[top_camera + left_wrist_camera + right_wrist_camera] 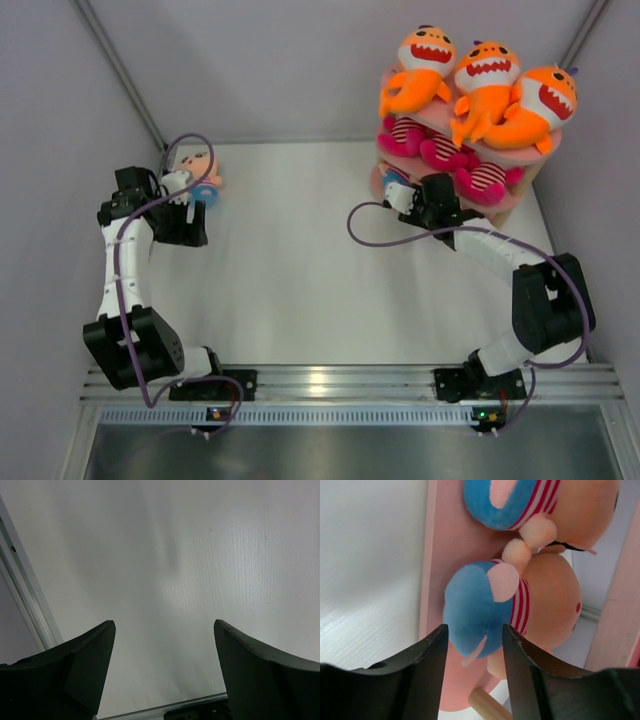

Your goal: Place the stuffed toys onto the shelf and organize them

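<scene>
the left gripper (164,623), far to the left of the shelf (436,540), hangs over bare table (300,270) with its jaws spread wide and nothing between them. the right gripper (475,628) is at the shelf's bottom tier. its jaws are about half open and opening at the blue body of a pink-faced doll (475,605), which lies on the pink board just beside a second blue doll (510,500). so the step in hand looks like setting this toy down. the next move calls for opening the jaws wider and backing straight out, so the doll isn't dragged off the edge.

one loose blue doll (196,172) lies well left of the shelf, close to the left gripper, and is probably next.

only the overhead view shows that doll, the striped dolls (445,152) on the middle tier and the three orange sharks (487,85) on top. only the right wrist view shows the bottom tier's pair clearly. the left wrist view shows no toy.
</scene>
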`<state>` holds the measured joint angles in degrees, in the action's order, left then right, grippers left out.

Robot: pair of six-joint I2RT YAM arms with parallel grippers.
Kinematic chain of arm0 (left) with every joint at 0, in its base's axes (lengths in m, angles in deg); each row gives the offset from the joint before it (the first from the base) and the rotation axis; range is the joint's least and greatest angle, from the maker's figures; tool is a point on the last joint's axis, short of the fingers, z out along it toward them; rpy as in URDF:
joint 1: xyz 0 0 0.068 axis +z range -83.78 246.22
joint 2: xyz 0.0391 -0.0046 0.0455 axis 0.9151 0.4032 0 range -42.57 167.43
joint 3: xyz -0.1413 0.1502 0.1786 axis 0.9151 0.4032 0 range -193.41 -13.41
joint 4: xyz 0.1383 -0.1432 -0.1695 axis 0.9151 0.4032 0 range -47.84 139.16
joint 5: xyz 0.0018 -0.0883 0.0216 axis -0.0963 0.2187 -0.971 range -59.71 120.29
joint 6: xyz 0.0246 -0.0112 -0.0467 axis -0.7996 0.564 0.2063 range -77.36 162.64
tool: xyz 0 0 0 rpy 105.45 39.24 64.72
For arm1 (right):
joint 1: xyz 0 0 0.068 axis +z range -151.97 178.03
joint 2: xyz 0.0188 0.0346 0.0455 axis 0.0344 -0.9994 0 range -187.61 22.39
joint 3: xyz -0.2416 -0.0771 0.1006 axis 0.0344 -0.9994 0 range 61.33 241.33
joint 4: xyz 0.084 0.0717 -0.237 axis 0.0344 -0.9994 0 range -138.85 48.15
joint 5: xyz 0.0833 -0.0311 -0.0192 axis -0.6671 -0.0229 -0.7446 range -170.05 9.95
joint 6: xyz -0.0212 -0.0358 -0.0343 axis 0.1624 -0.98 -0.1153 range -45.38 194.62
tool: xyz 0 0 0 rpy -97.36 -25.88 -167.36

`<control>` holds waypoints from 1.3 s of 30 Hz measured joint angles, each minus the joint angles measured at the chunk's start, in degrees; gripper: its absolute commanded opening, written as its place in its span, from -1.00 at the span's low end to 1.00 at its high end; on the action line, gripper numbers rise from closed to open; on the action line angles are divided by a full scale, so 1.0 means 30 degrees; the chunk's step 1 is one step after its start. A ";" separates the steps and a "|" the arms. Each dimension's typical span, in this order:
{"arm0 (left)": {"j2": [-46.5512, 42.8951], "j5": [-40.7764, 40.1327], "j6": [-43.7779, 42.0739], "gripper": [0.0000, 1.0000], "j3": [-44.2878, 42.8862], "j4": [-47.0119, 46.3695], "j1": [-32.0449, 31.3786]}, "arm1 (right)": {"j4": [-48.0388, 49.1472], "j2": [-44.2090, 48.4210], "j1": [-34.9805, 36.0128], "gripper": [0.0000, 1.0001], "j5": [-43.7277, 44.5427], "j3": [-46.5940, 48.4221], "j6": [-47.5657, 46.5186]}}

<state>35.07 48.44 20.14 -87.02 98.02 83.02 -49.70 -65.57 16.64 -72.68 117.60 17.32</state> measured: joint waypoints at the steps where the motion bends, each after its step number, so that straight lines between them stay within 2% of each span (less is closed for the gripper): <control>1: 0.0029 -0.0007 0.0000 0.72 0.0000 -0.0007 0.0000 | -0.0044 0.0000 0.0022 0.04 0.0000 -0.0044 0.0051; 5: 0.0255 -0.0022 0.0015 0.72 -0.0007 -0.0007 0.0000 | -0.0423 0.0036 0.0452 0.17 0.0153 -0.0131 0.0233; 10: 0.0357 -0.0474 0.0022 0.74 -0.0335 0.0109 0.0000 | -0.0918 0.0954 0.2237 0.19 0.1056 -0.0117 0.0787; 15: 0.1282 -0.1749 0.0189 0.73 -0.2936 0.0532 -0.0168 | -0.1705 0.2069 0.4087 0.20 0.1290 0.0554 0.1749; 20: 0.4779 -0.4830 0.0459 0.73 -0.7082 0.0262 -0.1603 | -0.1851 0.3169 0.5027 0.21 0.1326 0.1027 0.2630; 24: 0.8990 -0.6601 0.0539 0.56 -1.0054 0.0189 -0.2441 | -0.1887 0.4291 0.6207 0.22 0.1341 0.1020 0.2980; 32: 1.5110 -0.8670 0.0947 0.53 -1.5030 0.0270 -0.2302 | -0.1763 0.5472 0.7861 0.23 0.1158 0.0838 0.3840; 39: 1.7864 -0.8269 0.0911 0.47 -1.6473 0.0262 -0.1654 | -0.1741 0.5763 0.8531 0.23 0.1027 0.0124 0.4036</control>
<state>88.67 23.63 22.87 -136.44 98.80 78.06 -54.93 -48.29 42.24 -69.60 117.98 29.43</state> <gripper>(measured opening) 0.740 0.615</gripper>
